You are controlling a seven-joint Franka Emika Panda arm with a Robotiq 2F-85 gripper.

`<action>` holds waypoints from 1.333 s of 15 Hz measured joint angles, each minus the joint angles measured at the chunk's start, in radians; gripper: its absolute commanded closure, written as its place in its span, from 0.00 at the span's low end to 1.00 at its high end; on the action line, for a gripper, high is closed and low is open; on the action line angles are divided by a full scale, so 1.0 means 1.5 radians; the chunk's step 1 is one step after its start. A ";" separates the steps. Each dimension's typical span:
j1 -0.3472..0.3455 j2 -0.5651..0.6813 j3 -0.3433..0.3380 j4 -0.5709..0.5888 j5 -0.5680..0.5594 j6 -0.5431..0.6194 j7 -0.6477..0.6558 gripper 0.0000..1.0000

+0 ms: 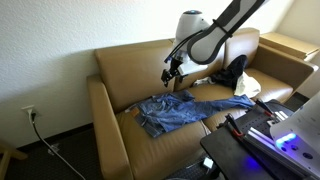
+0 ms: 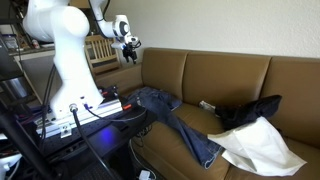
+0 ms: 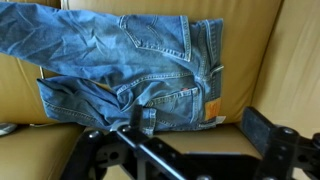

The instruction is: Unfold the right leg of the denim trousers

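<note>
The denim trousers (image 1: 185, 110) lie on the seat of a tan leather couch (image 1: 130, 70), and they show in both exterior views (image 2: 170, 118). One leg runs long across the seat. In the wrist view the waist end of the trousers (image 3: 140, 60), with a tan label, fills the upper picture, and a folded part lies at its lower left. My gripper (image 1: 170, 72) hangs above the waist end without touching it. It also shows in an exterior view (image 2: 130, 45). In the wrist view the gripper (image 3: 180, 140) is open with nothing between its fingers.
A black bundled item (image 2: 250, 110) and a white cloth (image 2: 262, 148) lie at the far end of the couch (image 2: 200, 70). The robot's stand, lit blue (image 1: 265, 130), is close in front of the seat. A wooden side table (image 1: 285, 45) stands beside the couch.
</note>
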 measured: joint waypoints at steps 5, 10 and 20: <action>0.025 0.089 -0.027 0.098 -0.001 -0.019 0.025 0.00; 0.037 0.101 -0.043 0.095 -0.020 -0.022 0.014 0.00; 0.251 0.365 -0.277 0.250 -0.126 0.136 0.037 0.00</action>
